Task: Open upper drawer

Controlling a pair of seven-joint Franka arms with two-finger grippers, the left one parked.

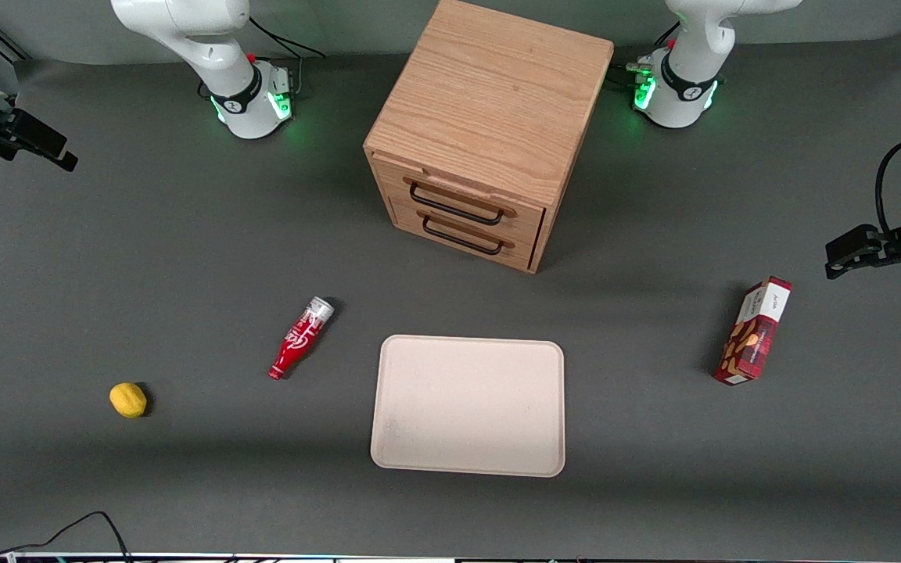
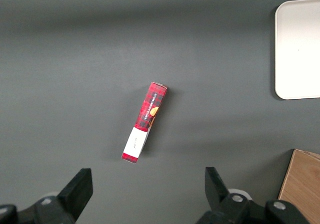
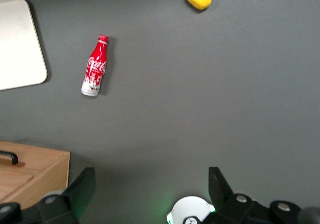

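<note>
The wooden cabinet stands at the middle of the table, its two drawers facing the front camera. The upper drawer sits shut, flush with the cabinet front, and its thin black handle is just above the lower drawer. My gripper hangs high over the working arm's end of the table, well away from the cabinet. In the right wrist view the gripper is open with nothing between its fingers, and one corner of the cabinet shows beside it.
A red cola bottle lies on the table nearer the front camera than the cabinet, and a lemon lies toward the working arm's end. A cream tray rests in front of the cabinet. A red snack box lies toward the parked arm's end.
</note>
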